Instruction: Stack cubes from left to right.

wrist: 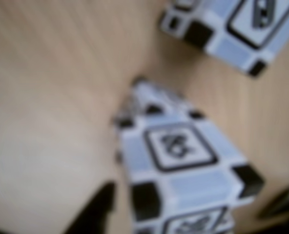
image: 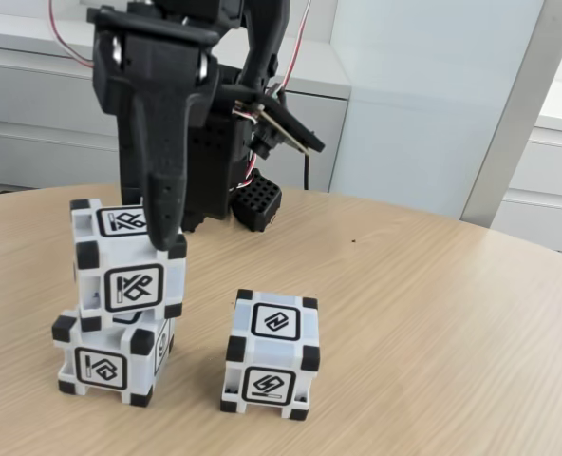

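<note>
Pale wood grain runs across the rounded table (image: 433, 313), and on its near left side in the fixed view two of the white cubes with black corner blocks stand as a stack: the bottom cube (image: 105, 363) sits flat on the wood, and the top cube (image: 129, 266) rests on it, shifted a little to the right and twisted slightly, so its edges do not line up with the one beneath. The third cube (image: 273, 353) stands alone on the table to the right of the stack, near it but clearly apart, with a framed glyph facing up and another facing the camera. The black arm comes down from above over the stack, and one long dark finger (image: 162, 190) hangs in front of the top cube with its tip at that cube's upper right edge, seemingly touching it. The gripper (image: 153, 233) sits around the top cube, though from here I cannot tell whether its jaws are pressing on the cube or standing loose of it. In the blurred wrist view the top cube (wrist: 183, 161) sits in the middle with its glyph upward, dark finger shapes show at the lower left (wrist: 98, 209) and lower right corners on either side of it, and the lone cube (wrist: 232, 29) lies in the upper right on the bare wood. Behind the arm, at the far side, are pale cabinets (image: 34, 104) and a white wall.
</note>
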### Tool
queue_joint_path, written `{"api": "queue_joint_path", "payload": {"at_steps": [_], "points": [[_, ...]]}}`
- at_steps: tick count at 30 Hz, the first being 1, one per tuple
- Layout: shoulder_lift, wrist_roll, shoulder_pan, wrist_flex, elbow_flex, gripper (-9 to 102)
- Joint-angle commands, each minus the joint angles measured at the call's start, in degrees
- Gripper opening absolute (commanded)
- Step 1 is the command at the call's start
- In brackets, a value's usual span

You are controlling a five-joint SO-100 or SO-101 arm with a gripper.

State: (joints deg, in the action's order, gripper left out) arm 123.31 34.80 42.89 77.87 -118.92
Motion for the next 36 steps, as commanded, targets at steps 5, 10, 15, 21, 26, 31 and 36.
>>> {"api": "queue_joint_path", "payload": {"at_steps": [5,10,15,21,26,31,36], "points": [[1.6,0.5,-3.3,0.3,2.8,44],[5.0,-1.4,-5.4,0.4,2.7,44],[9.5,-2.0,-5.4,0.4,2.4,44],[10.8,-3.2,-8.5,0.4,2.1,44],[10.7,-6.9,-14.6,0.3,2.0,42],[9.9,-10.0,-19.0,0.2,2.0,43],[9.8,-12.3,-22.1,0.2,2.0,42]]}}
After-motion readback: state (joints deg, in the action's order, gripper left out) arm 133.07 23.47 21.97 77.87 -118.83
